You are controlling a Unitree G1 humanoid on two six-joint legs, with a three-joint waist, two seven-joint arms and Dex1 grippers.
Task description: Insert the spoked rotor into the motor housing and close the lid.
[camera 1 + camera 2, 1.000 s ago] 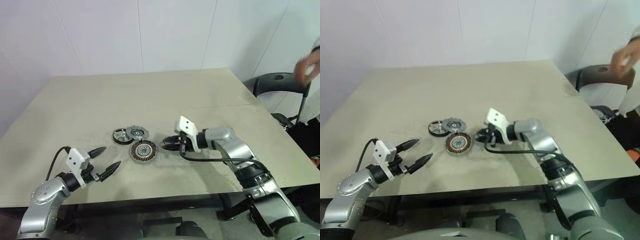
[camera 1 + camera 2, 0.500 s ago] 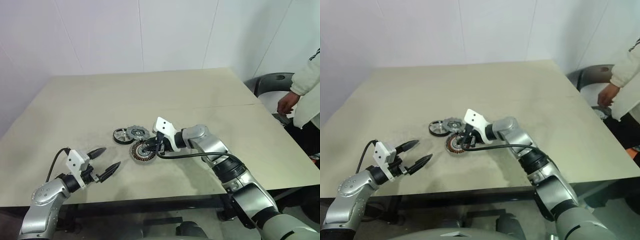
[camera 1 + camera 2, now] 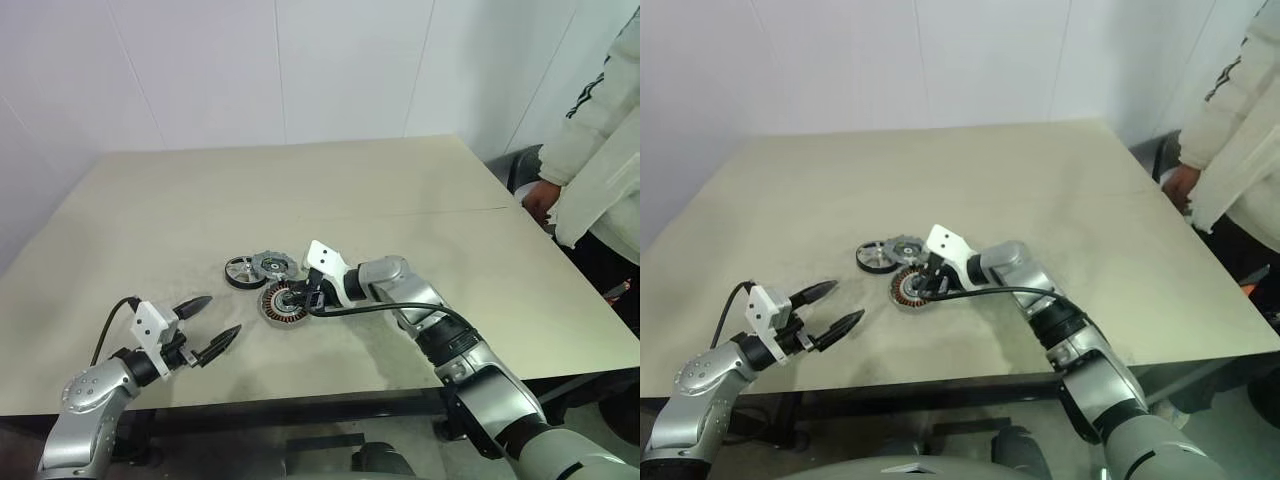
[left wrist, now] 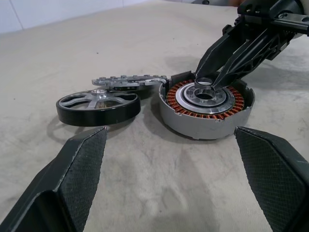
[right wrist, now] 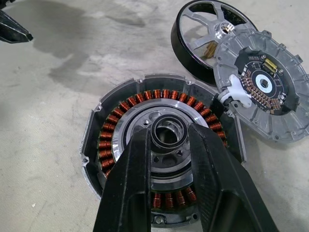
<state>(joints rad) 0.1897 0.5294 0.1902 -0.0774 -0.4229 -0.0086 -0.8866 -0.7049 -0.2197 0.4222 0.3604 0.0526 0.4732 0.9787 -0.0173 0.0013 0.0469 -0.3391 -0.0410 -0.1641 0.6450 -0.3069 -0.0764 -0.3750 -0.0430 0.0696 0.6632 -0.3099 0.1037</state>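
Right gripper (image 5: 168, 140) pinches a small metal ring (image 5: 167, 133) over the motor housing (image 4: 206, 107) hub (left gripper (image 3: 208, 329) spread wide, empty).

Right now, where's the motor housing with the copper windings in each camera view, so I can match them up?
Left eye view: motor housing, table centre, under the right gripper.
Right eye view: same spot, near side of the lid.
Left wrist view: right of centre.
Right wrist view: centre.
Shared landmark: the spoked rotor beside it.
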